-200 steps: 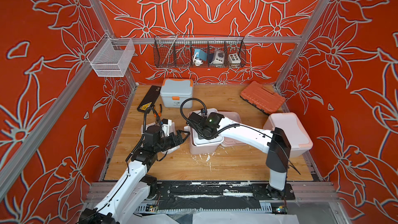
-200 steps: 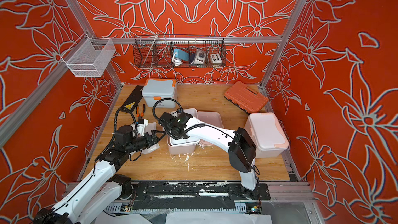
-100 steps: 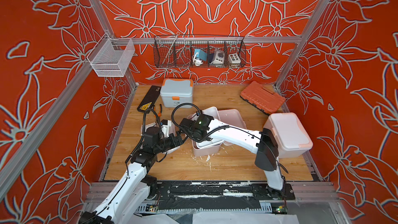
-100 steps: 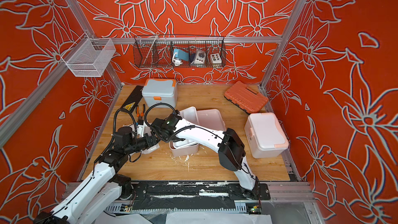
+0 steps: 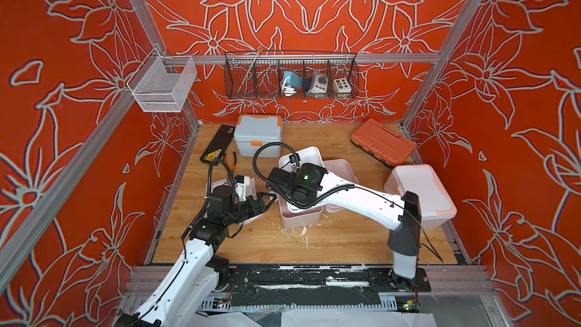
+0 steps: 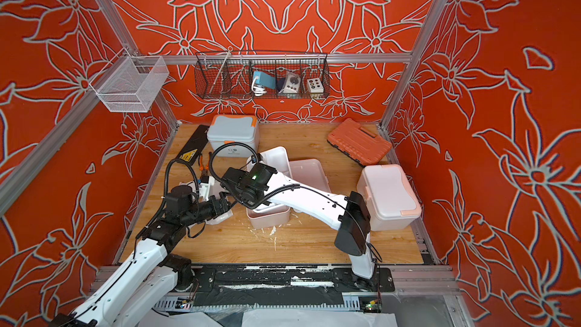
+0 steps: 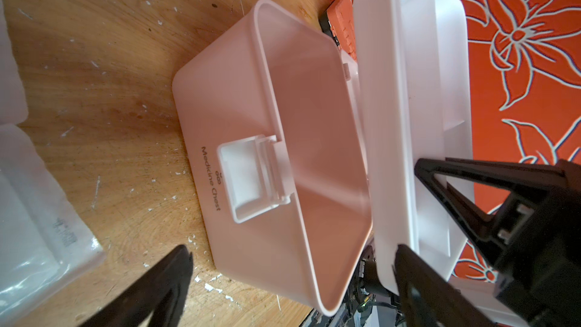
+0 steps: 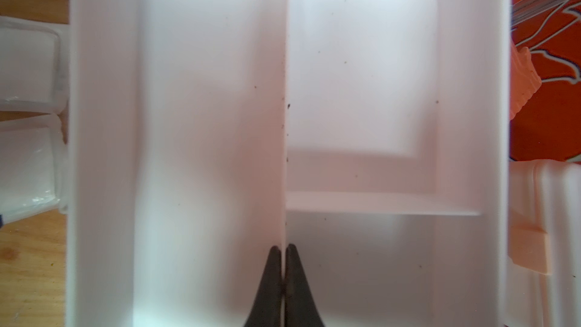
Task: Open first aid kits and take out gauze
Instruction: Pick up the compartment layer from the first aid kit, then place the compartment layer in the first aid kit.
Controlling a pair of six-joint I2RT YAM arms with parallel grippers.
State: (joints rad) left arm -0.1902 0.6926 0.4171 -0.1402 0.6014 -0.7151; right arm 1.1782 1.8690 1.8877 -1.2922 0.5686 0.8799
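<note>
Gauze packets (image 7: 34, 231) lie on the bench (image 7: 94, 42) beside the pink first aid kit (image 7: 201, 105), nearest the empty, wide-spread left claw (image 7: 290, 248). The right claw (image 8: 284, 256), clamped on the divider (image 8: 285, 121) of the white tray (image 8: 204, 89), holds it over that kit.

A: Surface (image 7: 94, 58)?
B: Wood, matt, grain showing. Scratched, with white flecks.
A: Pink kit (image 7: 251, 215)?
B: Plastic, smooth, with a soft sheen. Its latch (image 7: 248, 177) is a paler, glossier plastic.
A: Tray (image 8: 207, 121)?
B: White plastic, smooth, satin finish. There are dark specks along the divider.
A: Gauze (image 7: 37, 224)?
B: Clear film wrap, glossy and crinkled, white inside.
A: Left claw (image 7: 290, 248)?
B: Black and matt; looks like plastic.
A: Higher up?
B: Wire basket (image 5: 290, 73): dark metal. Mesh basket (image 5: 162, 84): fine white metal mesh. Rail (image 5: 393, 58): bare metal, dull grey.
A: Orange case (image 5: 382, 141)?
B: Ribbed plastic, matt.
</note>
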